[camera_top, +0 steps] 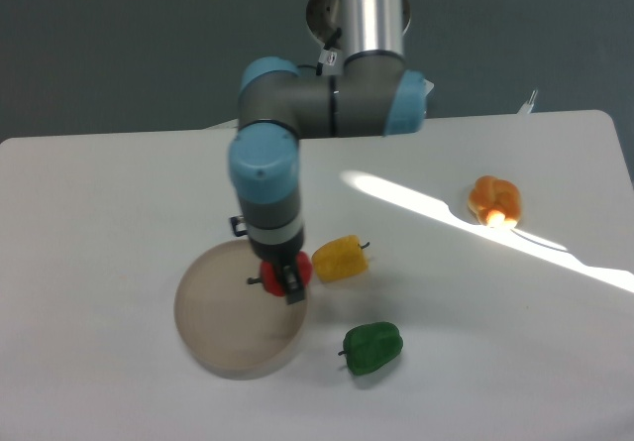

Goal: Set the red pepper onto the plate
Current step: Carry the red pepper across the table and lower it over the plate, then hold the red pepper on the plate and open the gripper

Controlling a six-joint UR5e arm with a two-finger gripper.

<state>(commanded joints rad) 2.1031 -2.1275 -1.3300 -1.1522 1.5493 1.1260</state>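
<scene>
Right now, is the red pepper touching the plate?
Cannot tell. The fixed camera shows the red pepper in the tool over the plate, hiding any gap.

red pepper (274, 275) held over beige plate's (223, 317) right edge

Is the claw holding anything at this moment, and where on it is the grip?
Yes: the claw is shut on the red pepper, gripping it across its body, stem pointing left, over the right part of the plate.
</scene>
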